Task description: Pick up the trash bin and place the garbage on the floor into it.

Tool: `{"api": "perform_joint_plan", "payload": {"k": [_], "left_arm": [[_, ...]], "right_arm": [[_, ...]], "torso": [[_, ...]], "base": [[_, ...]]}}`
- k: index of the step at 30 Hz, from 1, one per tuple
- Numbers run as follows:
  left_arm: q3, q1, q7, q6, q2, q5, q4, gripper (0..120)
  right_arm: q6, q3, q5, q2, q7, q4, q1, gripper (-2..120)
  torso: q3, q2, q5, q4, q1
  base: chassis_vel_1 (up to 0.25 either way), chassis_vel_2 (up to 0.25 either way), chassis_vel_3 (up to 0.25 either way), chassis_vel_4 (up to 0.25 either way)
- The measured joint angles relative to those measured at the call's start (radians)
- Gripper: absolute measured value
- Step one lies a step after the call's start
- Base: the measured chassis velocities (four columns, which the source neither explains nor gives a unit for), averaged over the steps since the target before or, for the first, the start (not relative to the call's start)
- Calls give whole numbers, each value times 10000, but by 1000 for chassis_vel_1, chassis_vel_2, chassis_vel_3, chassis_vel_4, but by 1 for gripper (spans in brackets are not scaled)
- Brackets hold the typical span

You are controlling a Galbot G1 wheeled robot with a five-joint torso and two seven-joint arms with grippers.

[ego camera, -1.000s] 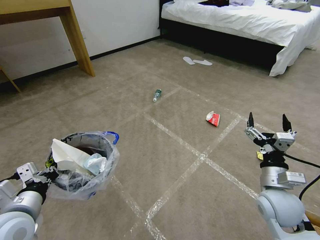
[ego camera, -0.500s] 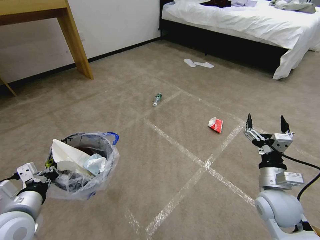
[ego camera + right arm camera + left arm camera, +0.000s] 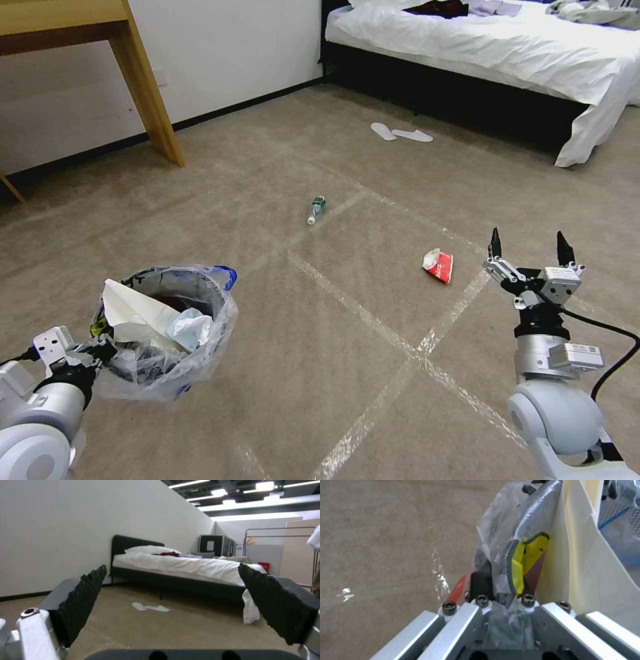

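With the trash bin (image 3: 167,327) carried off the floor (image 3: 320,347), left gripper (image 3: 501,596) fingers clamped on its bagged rim, collection is mid-way: right gripper (image 3: 528,250), fingers spread wide and empty, must next descend onto the red wrapper (image 3: 440,265); bottle (image 3: 316,209) lies farther.

floor (image 3: 360,373): open carpet ahead | obstacles: bed (image 3: 480,53) far-right, table leg (image 3: 143,87) far-left

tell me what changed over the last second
Mainly the view shifted: the robot is moving, so the floor litter, the bottle and red wrapper, sits differently in frame. The left pincer still grips the trash bin; the right pincer stays open and empty.
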Motion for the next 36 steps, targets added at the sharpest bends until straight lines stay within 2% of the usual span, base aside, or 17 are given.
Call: {"api": "perform_joint_plan", "payload": {"k": [36], "left_arm": [[-38,34,6,-34,53,6,23,0]], "right_arm": [[-75,-162,-12,54,65,-149,130,100]], "torso": [[1,0,-1,1,0]], "base": [[-140,136,135,-134]]}}
